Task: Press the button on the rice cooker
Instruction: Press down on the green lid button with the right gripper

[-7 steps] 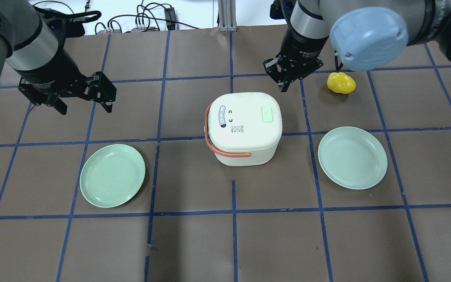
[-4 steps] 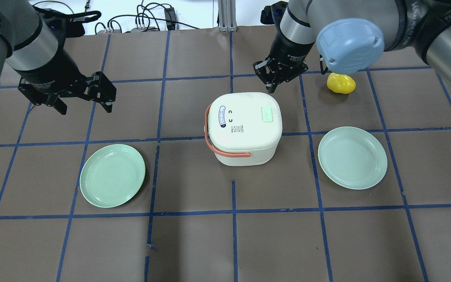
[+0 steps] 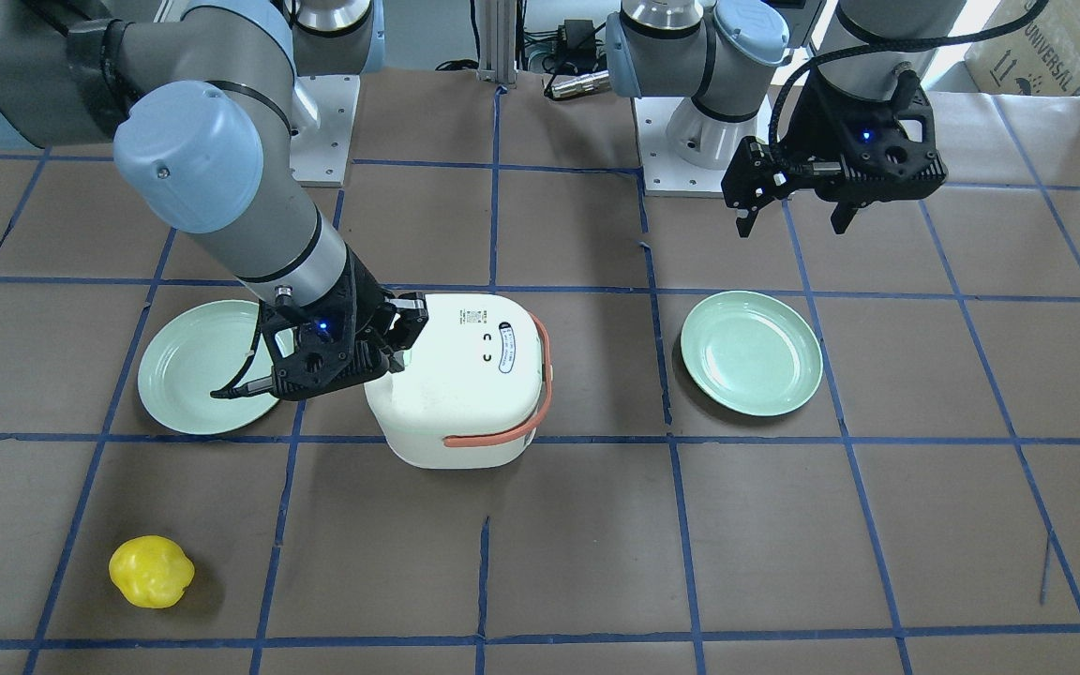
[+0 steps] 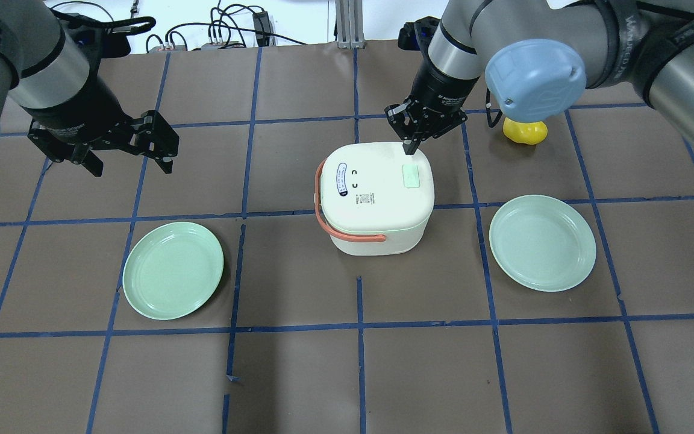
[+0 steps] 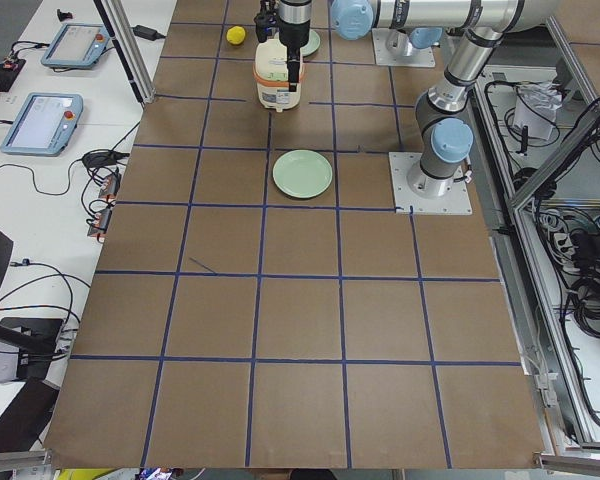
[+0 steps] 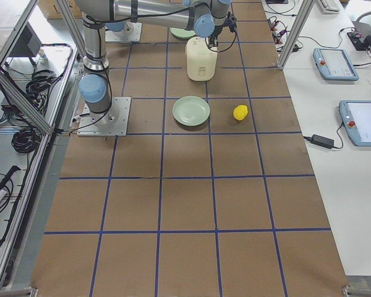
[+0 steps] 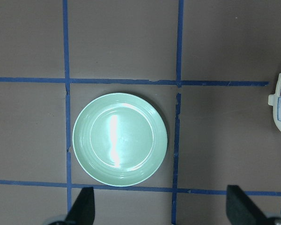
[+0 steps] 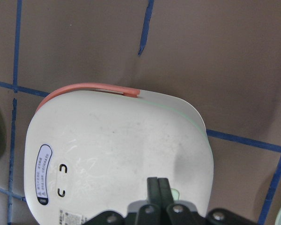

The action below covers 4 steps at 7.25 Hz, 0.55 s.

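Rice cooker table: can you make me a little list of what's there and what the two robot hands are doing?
Rice cooker: white, lid closed, orange handle folded down
Button: pale green rectangle on the lid
Right gripper: shut, tip over the lid's far edge beside the button; touching or not, cannot tell
Left gripper: open, holding nothing, off to the side
Plates: pale green and empty; left plate and right plate, either side of the cooker
Yellow object: lumpy, lying farther out than the right plate
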### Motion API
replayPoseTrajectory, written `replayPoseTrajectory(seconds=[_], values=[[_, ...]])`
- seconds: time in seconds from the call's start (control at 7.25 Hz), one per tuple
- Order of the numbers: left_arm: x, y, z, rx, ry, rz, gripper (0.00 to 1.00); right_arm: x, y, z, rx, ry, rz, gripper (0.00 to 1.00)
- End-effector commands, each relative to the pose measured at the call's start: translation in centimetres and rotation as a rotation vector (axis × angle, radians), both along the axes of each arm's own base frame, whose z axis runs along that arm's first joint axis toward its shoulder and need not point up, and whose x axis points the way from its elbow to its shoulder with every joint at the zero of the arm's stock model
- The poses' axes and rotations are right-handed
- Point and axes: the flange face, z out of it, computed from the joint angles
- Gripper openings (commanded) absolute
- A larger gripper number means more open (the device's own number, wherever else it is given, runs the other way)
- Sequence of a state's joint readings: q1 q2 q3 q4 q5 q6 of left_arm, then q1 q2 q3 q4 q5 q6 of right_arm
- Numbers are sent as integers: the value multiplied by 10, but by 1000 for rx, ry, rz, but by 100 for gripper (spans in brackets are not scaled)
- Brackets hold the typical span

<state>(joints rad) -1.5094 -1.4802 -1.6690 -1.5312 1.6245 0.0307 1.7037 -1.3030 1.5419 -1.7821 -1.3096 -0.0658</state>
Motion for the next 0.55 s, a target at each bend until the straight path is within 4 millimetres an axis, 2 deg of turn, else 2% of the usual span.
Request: replayPoseTrajectory(seconds=[0.0, 0.41], values=[[0, 0, 0, 0, 0, 0, 100, -4, 4, -1, 23, 2, -5, 4], [0, 0, 0, 1, 0, 0, 100, -5, 18, -4, 43, 2, -22, 4]])
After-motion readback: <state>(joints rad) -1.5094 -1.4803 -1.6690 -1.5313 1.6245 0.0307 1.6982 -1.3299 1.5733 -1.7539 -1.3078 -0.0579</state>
